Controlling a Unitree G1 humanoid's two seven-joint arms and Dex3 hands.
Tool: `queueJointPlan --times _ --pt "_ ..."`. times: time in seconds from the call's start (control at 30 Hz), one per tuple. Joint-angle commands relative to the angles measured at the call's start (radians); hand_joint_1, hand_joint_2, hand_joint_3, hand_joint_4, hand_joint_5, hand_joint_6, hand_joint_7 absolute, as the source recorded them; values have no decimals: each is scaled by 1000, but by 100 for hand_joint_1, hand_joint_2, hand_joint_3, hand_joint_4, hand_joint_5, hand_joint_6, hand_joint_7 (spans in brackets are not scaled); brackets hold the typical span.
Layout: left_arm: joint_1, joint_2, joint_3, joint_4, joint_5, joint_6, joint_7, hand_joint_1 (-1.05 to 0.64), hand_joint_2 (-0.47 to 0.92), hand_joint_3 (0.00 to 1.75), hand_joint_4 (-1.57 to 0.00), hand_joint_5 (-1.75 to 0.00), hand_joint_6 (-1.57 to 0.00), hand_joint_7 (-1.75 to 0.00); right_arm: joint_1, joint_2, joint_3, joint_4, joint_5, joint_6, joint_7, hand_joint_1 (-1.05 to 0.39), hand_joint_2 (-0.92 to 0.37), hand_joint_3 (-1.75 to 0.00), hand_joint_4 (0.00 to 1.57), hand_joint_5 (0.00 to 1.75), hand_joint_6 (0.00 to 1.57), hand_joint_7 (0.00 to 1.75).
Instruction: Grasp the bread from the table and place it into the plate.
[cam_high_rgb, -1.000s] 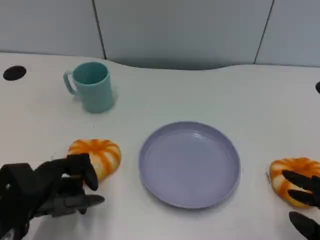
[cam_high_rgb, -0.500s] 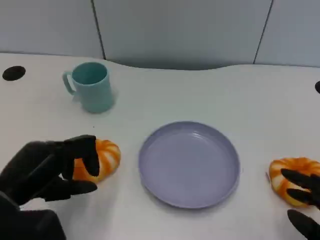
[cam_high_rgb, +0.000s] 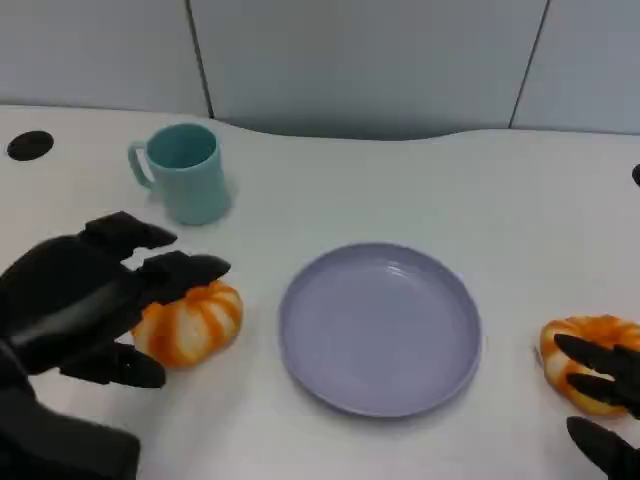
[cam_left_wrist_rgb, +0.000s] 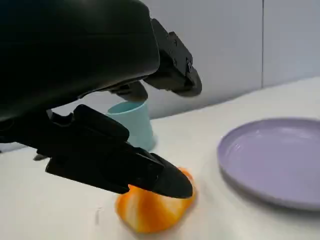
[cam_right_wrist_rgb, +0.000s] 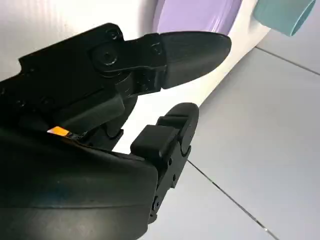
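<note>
Orange-striped bread (cam_high_rgb: 189, 322) lies on the white worktop (cam_high_rgb: 400, 190) just left of the lavender plate (cam_high_rgb: 380, 326), the left hand (cam_high_rgb: 95, 295) poised over it with fingers (cam_high_rgb: 185, 271) spread, holding nothing, while the right hand (cam_high_rgb: 600, 400) rests open-fingered on a second bread (cam_high_rgb: 580, 352).

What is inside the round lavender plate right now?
Nothing: the round lavender plate shows bare across its whole inside. One orange striped bread lies on the table under the left hand, none of it over the rim.
</note>
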Motion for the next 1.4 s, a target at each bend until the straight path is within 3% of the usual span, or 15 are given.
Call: queueJointPlan --times 0.03,0.27,0.5,0.63,0.7,0.77,0.9,1.03,1.1,1.23,1.3,1.33,1.37,1.4 --pt "-78 21 -68 6 38 98 -110 -79 90 2 0 -2 -12 -1 0 0 -2 -9 1 8 -11 -38 -92 -34 99 1 80 0" --pt "-314 -71 -271 433 157 102 21 -76 86 0 0 0 -14 -1 12 -2 -2 -28 -4 12 -15 -38 -92 -34 101 3 79 0" --pt "-529 -172 -435 765 211 183 -25 -66 81 0 0 0 -6 0 20 -1 -6 -44 -6 26 -15 -38 -92 -35 99 2 78 0" --pt "-608 -216 -517 917 242 207 2 -69 80 0 0 0 -7 -1 26 -1 -8 -59 -12 42 -17 -39 -92 -36 98 1 78 0" --pt "-629 -232 -554 980 254 209 43 -80 90 4 -2 -1 -9 -2 30 1 -9 -70 -7 52 -13 -39 -92 -36 97 1 77 0" --pt "-643 -254 -591 1047 269 223 99 -84 92 20 -4 -2 -10 -1 33 1 -11 -80 -4 58 -11 -39 -92 -36 97 1 78 0" --pt "-654 -297 -622 1155 256 254 177 -85 92 35 -5 -2 -9 0 35 -3 -16 -80 -1 45 -12 -38 -92 -36 97 1 78 0" --pt "-652 -313 -627 1212 232 248 261 -81 92 29 -10 -4 -7 -1 42 -2 -19 -96 0 57 -9 -38 -92 -36 94 0 77 0" --pt "-648 -321 -619 1232 210 246 305 -60 92 10 -23 -6 -17 -2 45 1 -21 -104 0 60 -11 -38 -92 -36 93 0 78 0" --pt "-652 -347 -590 1265 151 279 325 -44 90 2 -33 -8 -26 -3 48 2 -26 -110 -2 56 -16 -38 -92 -36 93 0 78 0" --pt "-655 -360 -573 1274 123 302 329 -31 91 4 -44 -14 -31 -5 46 -1 -28 -104 0 43 -16 -37 -92 -37 92 0 78 0" --pt "-657 -364 -569 1277 114 311 336 -28 92 3 -44 -27 -34 -7 45 -3 -29 -102 -4 38 -19 -37 -92 -37 92 0 78 0" --pt "-661 -367 -568 1280 109 315 340 -25 91 8 -30 -78 -29 -37 45 -4 -30 -102 -5 38 -18 -37 -92 -37 92 0 77 0" --pt "-663 -368 -569 1281 104 318 341 -24 92 9 -16 -121 -12 -87 45 -5 -30 -102 -5 37 -17 -36 -92 -37 91 0 77 0"
